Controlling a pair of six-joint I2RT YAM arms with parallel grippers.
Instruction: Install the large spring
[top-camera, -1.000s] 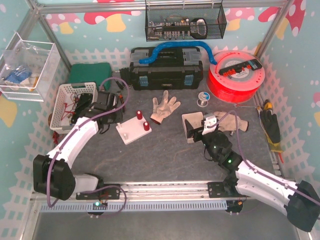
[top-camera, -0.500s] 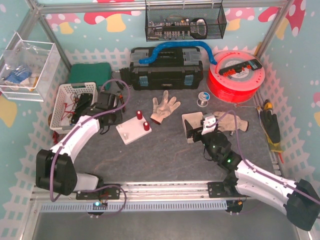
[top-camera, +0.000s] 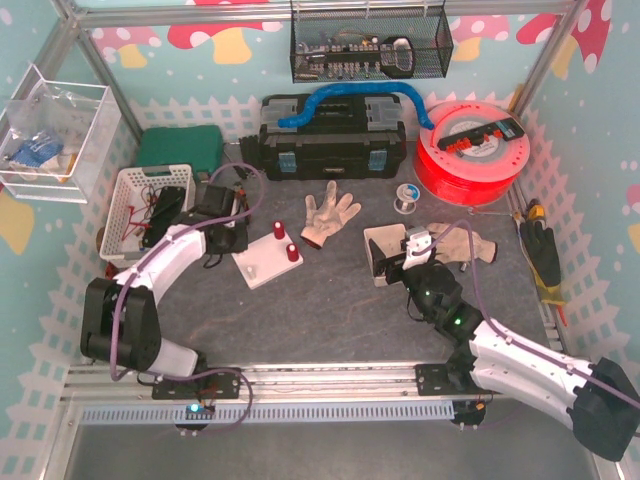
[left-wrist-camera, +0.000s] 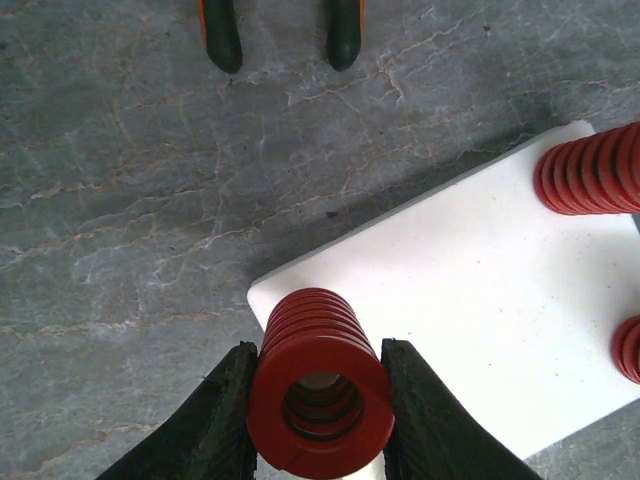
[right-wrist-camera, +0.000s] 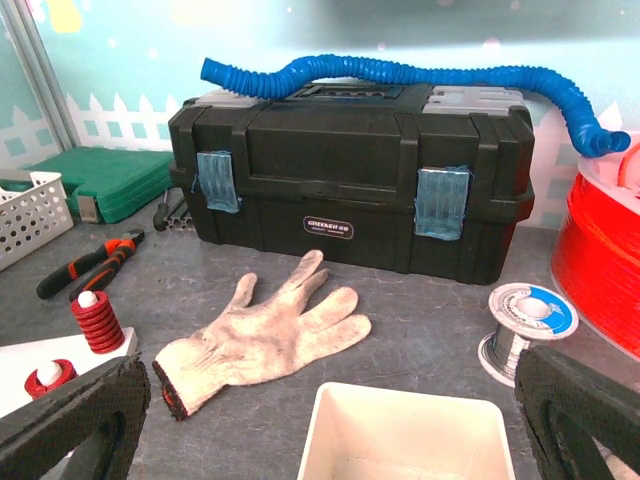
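In the left wrist view the large spring (left-wrist-camera: 318, 395), a fat red coil, sits end-on between two black fingers (left-wrist-camera: 225, 420). My left gripper (left-wrist-camera: 320, 348) is shut on it over the near corner of the white plate (left-wrist-camera: 470, 300). Two other red springs (left-wrist-camera: 590, 170) stand on that plate. From above, the left gripper (top-camera: 230, 230) is at the plate's left end (top-camera: 262, 265), and the held spring is hidden there. My right gripper (top-camera: 402, 262) stands open and holds nothing, beside a white box (top-camera: 380, 245).
Pliers handles (left-wrist-camera: 280, 35) lie just beyond the plate. A work glove (right-wrist-camera: 262, 340), a black toolbox (right-wrist-camera: 350, 190), a wire spool (right-wrist-camera: 525, 320) and the white box (right-wrist-camera: 410, 440) lie ahead of the right gripper. A white basket (top-camera: 140, 205) stands left, and a red filament reel (top-camera: 470, 150) back right.
The left arm has swung a little, carrying the spring slightly toward the white plate. The right arm has not moved.
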